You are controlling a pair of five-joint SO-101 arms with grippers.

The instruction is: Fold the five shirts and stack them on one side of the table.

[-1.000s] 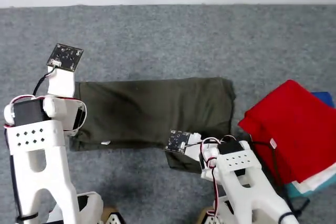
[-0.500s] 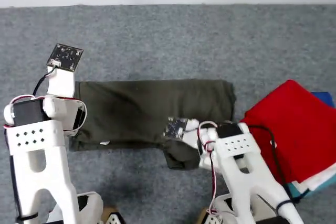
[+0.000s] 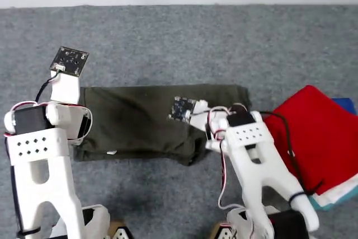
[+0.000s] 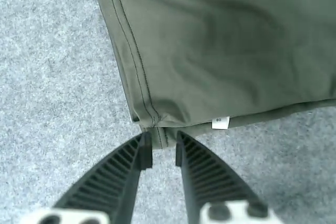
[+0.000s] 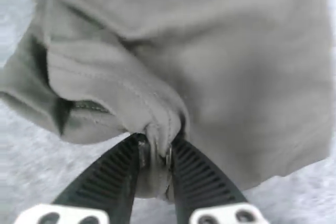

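Observation:
An olive shirt [image 3: 140, 116] lies spread across the grey table. My right gripper [image 5: 156, 153] is shut on a bunched fold of the olive shirt [image 5: 236, 51], holding it lifted over the shirt's right half. My left gripper [image 4: 160, 148] sits well above the shirt's left end. Its fingers stand a narrow gap apart, with the corner hem of the olive shirt [image 4: 236, 51] below the tips. A small white tag [image 4: 220, 123] shows at the shirt's near edge. In the high view the left arm [image 3: 42, 138] stands at the shirt's left end and the right arm [image 3: 249, 138] over its right part.
At the right edge of the table lies a stack with a folded red shirt [image 3: 319, 132] on top, a blue one [image 3: 347, 104] and lighter ones [image 3: 341, 194] peeking out beneath. Bare grey table [image 3: 179, 43] stretches behind the olive shirt.
My right gripper has carried the shirt's lower right flap up and leftward, from the near edge onto the shirt's body. The left arm has stayed still.

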